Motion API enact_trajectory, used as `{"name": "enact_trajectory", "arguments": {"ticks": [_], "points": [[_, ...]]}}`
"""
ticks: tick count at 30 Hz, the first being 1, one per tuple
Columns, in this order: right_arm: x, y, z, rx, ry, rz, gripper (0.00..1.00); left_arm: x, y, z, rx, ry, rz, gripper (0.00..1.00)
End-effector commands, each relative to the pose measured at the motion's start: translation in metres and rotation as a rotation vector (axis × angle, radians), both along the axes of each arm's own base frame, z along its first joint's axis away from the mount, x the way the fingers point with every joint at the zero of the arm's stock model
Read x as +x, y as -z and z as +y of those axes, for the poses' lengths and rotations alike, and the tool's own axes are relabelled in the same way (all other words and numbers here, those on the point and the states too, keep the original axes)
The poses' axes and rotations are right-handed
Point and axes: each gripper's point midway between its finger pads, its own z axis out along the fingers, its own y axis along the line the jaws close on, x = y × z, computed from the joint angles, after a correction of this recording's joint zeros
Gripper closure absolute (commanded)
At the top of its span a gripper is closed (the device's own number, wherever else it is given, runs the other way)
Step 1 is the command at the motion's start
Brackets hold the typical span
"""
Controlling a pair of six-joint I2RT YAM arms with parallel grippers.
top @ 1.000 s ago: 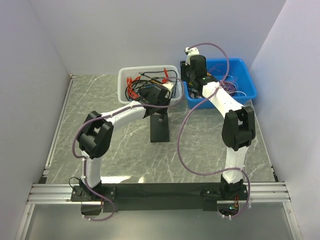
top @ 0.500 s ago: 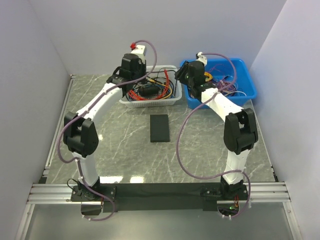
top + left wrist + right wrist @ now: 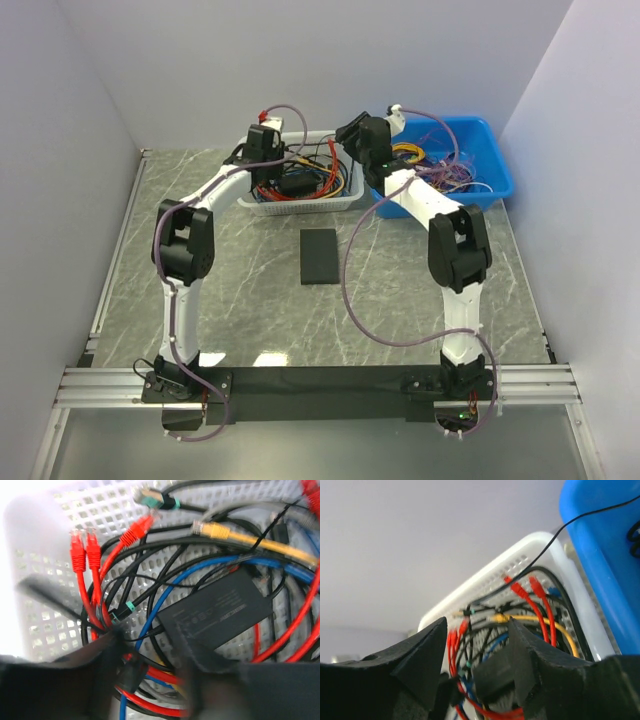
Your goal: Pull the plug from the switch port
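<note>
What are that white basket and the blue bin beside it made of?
White basket: looks like moulded plastic, matte, its walls a grid of small holes. Blue bin: probably plastic too, smooth and slightly glossy, with solid walls.

Matt black switch (image 3: 319, 256), white plastic mesh basket (image 3: 300, 206), glossy blue bin (image 3: 495, 190).

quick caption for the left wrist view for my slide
Left gripper open over a white mesh basket of tangled red, blue, black and yellow cables, a flat black box among them
</note>
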Motion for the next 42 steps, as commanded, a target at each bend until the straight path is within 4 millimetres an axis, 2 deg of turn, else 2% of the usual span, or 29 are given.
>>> {"name": "enact_trajectory", "arguments": {"ticks": [1, 2, 3, 5, 6, 9, 14, 15, 16, 17, 18, 19, 20, 21, 22, 25, 26, 27, 28, 30, 32, 34, 35, 36, 37, 38, 39, 41, 42], "points": [[0.026, -0.041, -0.004, 0.159, 0.104, -0.109, 0.39, 0.008, -0.021, -0.010, -0.015, 0.019, -0.042, 0.27], [0.030, -0.042, -0.003, 0.172, 0.111, -0.112, 0.39, 0.006, -0.028, -0.010, -0.019, 0.019, -0.054, 0.08], [0.035, -0.036, -0.002, 0.181, 0.116, -0.112, 0.39, 0.004, -0.027, -0.008, -0.019, 0.017, -0.052, 0.01], [0.042, -0.042, -0.002, 0.221, 0.127, -0.133, 0.38, 0.001, -0.037, -0.011, -0.040, 0.032, -0.071, 0.01], [0.046, -0.033, -0.001, 0.228, 0.134, -0.123, 0.38, -0.003, -0.048, -0.010, -0.048, 0.034, -0.085, 0.01], [0.057, -0.033, -0.004, 0.269, 0.158, -0.134, 0.38, -0.011, -0.065, -0.014, -0.084, 0.053, -0.095, 0.01], [0.072, -0.035, -0.014, 0.303, 0.209, -0.157, 0.42, -0.025, -0.085, -0.021, -0.134, 0.087, -0.087, 0.01], [0.077, -0.036, -0.015, 0.319, 0.215, -0.155, 0.42, -0.027, -0.084, -0.020, -0.134, 0.086, -0.082, 0.01], [0.081, -0.035, -0.015, 0.327, 0.214, -0.149, 0.43, -0.030, -0.085, -0.022, -0.144, 0.097, -0.079, 0.01], [0.086, -0.024, -0.016, 0.325, 0.221, -0.134, 0.45, -0.032, -0.089, -0.023, -0.150, 0.103, -0.081, 0.01], [0.089, -0.033, -0.015, 0.343, 0.221, -0.145, 0.46, -0.034, -0.089, -0.023, -0.152, 0.105, -0.077, 0.01], [0.093, -0.032, -0.017, 0.344, 0.227, -0.148, 0.48, -0.035, -0.090, -0.024, -0.156, 0.108, -0.077, 0.01], [0.097, -0.023, -0.016, 0.340, 0.235, -0.142, 0.53, -0.036, -0.094, -0.025, -0.163, 0.114, -0.081, 0.01], [0.101, -0.031, -0.019, 0.357, 0.244, -0.157, 0.55, -0.037, -0.094, -0.025, -0.165, 0.114, -0.079, 0.01], [0.105, -0.021, -0.020, 0.363, 0.249, -0.148, 0.64, -0.039, -0.098, -0.025, -0.168, 0.114, -0.085, 0.01], [0.115, -0.024, -0.028, 0.430, 0.257, -0.154, 0.74, -0.042, -0.101, -0.026, -0.170, 0.121, -0.084, 0.01], [0.119, -0.017, -0.031, 0.438, 0.260, -0.145, 0.81, -0.044, -0.102, -0.025, -0.170, 0.122, -0.085, 0.01], [0.121, -0.020, -0.037, 0.448, 0.267, -0.153, 0.85, -0.044, -0.103, -0.025, -0.170, 0.120, -0.088, 0.01], [0.122, -0.020, -0.040, 0.439, 0.273, -0.157, 0.95, -0.045, -0.104, -0.024, -0.168, 0.123, -0.094, 0.01], [0.121, -0.024, -0.044, 0.409, 0.272, -0.178, 1.00, -0.046, -0.106, -0.023, -0.166, 0.124, -0.101, 0.01], [0.118, -0.038, -0.045, 0.390, 0.260, -0.207, 1.00, -0.046, -0.107, -0.022, -0.161, 0.121, -0.107, 0.01], [0.115, -0.037, -0.043, 0.376, 0.243, -0.204, 1.00, -0.047, -0.108, -0.022, -0.161, 0.122, -0.107, 0.01], [0.110, -0.047, -0.043, 0.381, 0.237, -0.211, 0.98, -0.047, -0.107, -0.021, -0.162, 0.118, -0.104, 0.01], [0.107, -0.032, -0.045, 0.373, 0.244, -0.183, 0.92, -0.049, -0.105, -0.022, -0.162, 0.121, -0.096, 0.01], [0.103, -0.029, -0.045, 0.380, 0.249, -0.179, 0.85, -0.049, -0.105, -0.021, -0.163, 0.122, -0.094, 0.01], [0.097, -0.041, -0.047, 0.407, 0.249, -0.197, 0.68, -0.051, -0.104, -0.022, -0.165, 0.125, -0.090, 0.01], [0.093, -0.021, -0.049, 0.413, 0.264, -0.160, 0.62, -0.052, -0.104, -0.023, -0.166, 0.128, -0.089, 0.01], [0.089, -0.020, -0.054, 0.367, 0.275, -0.166, 0.53, -0.054, -0.103, -0.021, -0.159, 0.132, -0.090, 0.01], [0.089, -0.021, -0.056, 0.278, 0.261, -0.173, 0.51, -0.054, -0.102, -0.020, -0.154, 0.128, -0.092, 0.01]]}}
